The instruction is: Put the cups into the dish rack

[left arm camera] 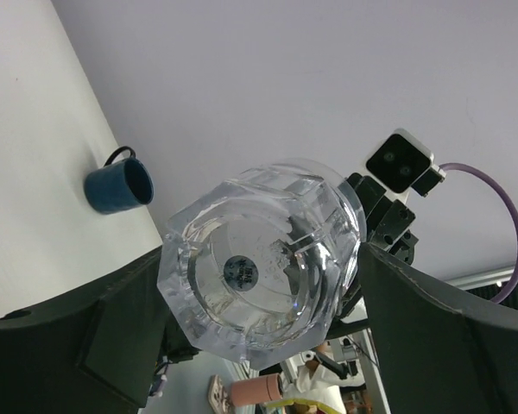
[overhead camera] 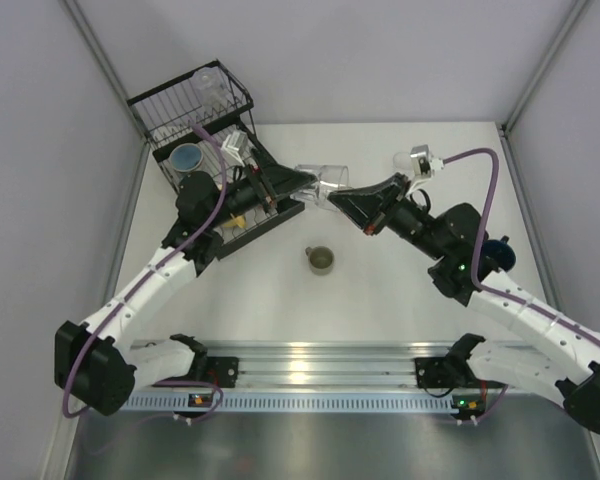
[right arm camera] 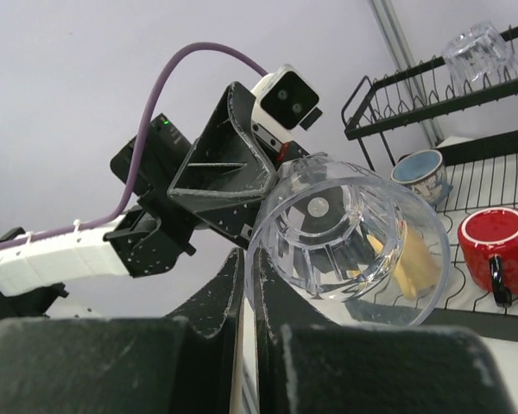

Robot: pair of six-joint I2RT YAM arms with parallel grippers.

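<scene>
A clear plastic tumbler (overhead camera: 322,182) hangs on its side above the table between the two arms. My right gripper (right arm camera: 250,259) is shut on its rim wall, one finger inside and one outside. My left gripper (left arm camera: 259,297) is open, and its fingers (left arm camera: 112,332) flank the tumbler's faceted base (left arm camera: 259,267) closely on both sides. An olive-grey mug (overhead camera: 320,260) stands upright on the table. A blue mug (left arm camera: 119,185) lies by the right arm. The black dish rack (overhead camera: 195,110) at the far left holds a red mug (right arm camera: 496,250), a blue cup (right arm camera: 419,168) and a clear tumbler (right arm camera: 475,52).
A yellow cup (right arm camera: 406,259) in the rack's tray shows through the held tumbler. The grey side walls (overhead camera: 80,200) close in the table on the left and right. The left arm stretches over the rack's low tray part (overhead camera: 280,212).
</scene>
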